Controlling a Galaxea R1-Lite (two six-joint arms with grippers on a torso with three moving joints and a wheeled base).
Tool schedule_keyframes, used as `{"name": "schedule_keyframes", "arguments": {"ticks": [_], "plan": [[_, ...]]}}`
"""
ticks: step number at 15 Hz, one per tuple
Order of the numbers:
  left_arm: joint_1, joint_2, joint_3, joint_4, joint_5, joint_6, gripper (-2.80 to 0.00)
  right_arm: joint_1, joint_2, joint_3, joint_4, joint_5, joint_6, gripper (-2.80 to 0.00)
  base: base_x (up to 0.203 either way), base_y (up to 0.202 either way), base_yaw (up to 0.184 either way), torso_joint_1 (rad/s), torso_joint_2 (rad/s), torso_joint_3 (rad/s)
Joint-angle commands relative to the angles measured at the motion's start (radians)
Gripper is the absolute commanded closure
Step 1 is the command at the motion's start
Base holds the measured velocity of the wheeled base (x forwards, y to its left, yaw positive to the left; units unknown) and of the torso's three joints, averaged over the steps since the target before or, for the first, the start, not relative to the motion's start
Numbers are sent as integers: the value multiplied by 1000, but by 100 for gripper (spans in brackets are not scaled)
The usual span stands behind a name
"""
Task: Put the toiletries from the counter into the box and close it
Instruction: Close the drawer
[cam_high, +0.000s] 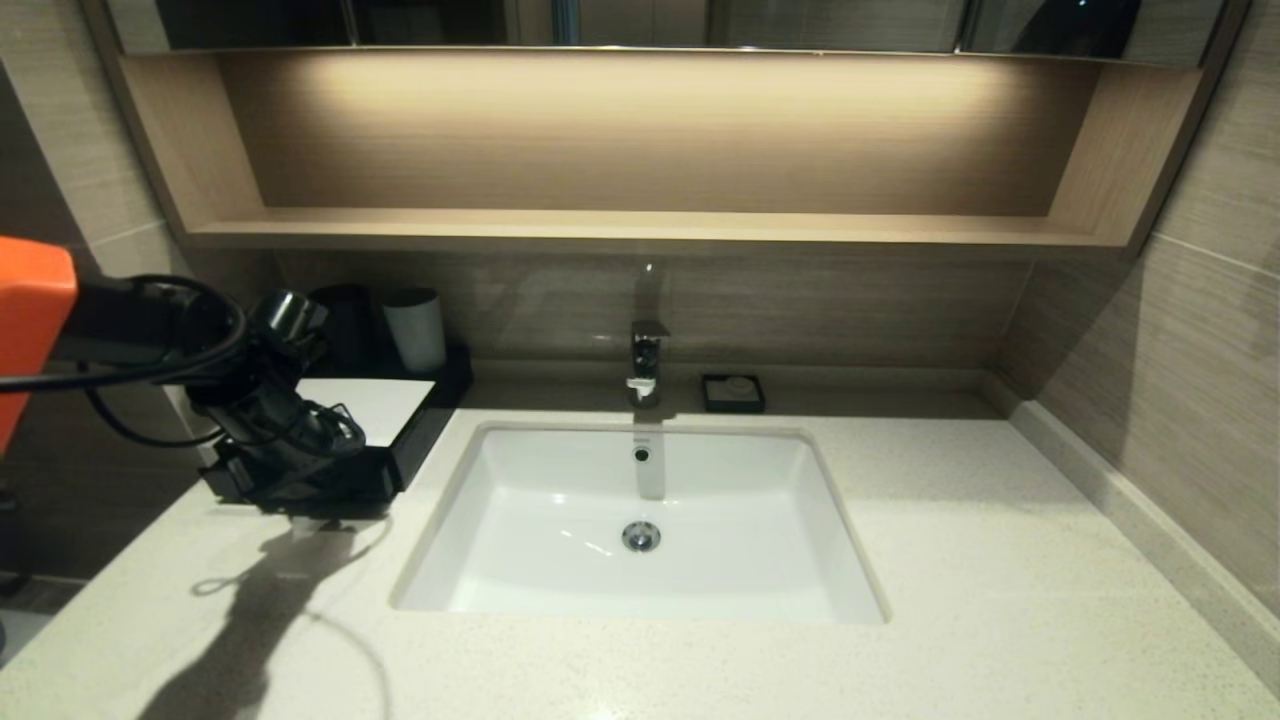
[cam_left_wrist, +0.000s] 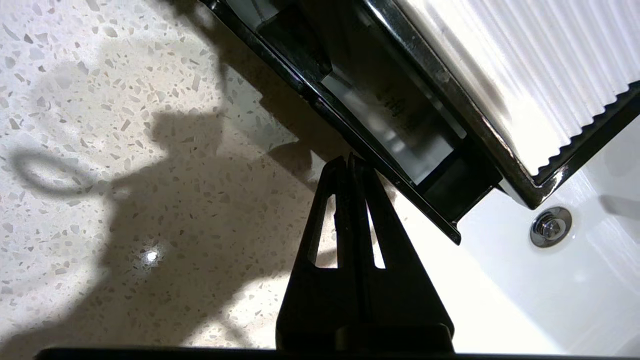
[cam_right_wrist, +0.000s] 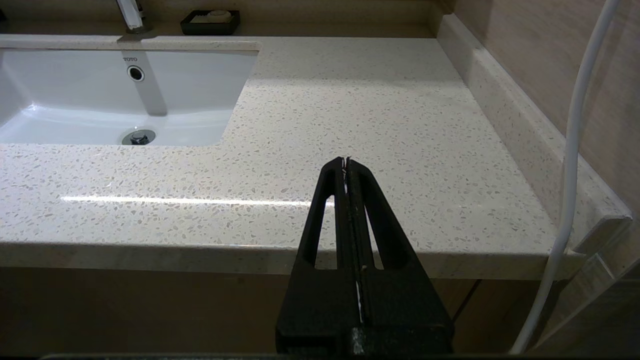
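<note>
The black box, white top panel (cam_high: 365, 405), stands on the counter (cam_high: 950, 560) left of the sink. Its front drawer (cam_left_wrist: 400, 183) is pulled out a little. A pale frosted packet (cam_left_wrist: 385, 117) lies blurred inside it; no other sachet shows anywhere on the counter. My left gripper (cam_high: 305, 495) is shut and empty, its tips (cam_left_wrist: 347, 159) at the drawer's front wall. My right gripper (cam_right_wrist: 346, 160) is shut and empty, low off the counter's front right edge, out of the head view.
The white sink (cam_high: 820, 560) with drain (cam_high: 640, 536) lies mid-counter, the faucet (cam_high: 647, 362) behind it. A black soap dish (cam_high: 733, 392) sits at the back. A white cup (cam_high: 415, 328) and a black cup (cam_high: 345, 325) stand behind the box. A wooden shelf (cam_high: 640, 228) runs above.
</note>
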Motion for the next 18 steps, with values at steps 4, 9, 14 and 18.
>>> {"name": "schedule_keyframes", "arguments": {"ticks": [4,9,14,18], "plan": [[0,13,-3,-4,0,-5,0,0,1,2,0,0,0,0,0,0,0,0,0,0],[0,22,-34,-19,1,-24,0,0,1,2,0,0,0,0,0,0,0,0,0,0],[0,24,-46,-29,0,-26,0,0,1,2,0,0,0,0,0,0,0,0,0,0],[2,24,-46,-54,2,-26,0,0,1,2,0,0,0,0,0,0,0,0,0,0]]}}
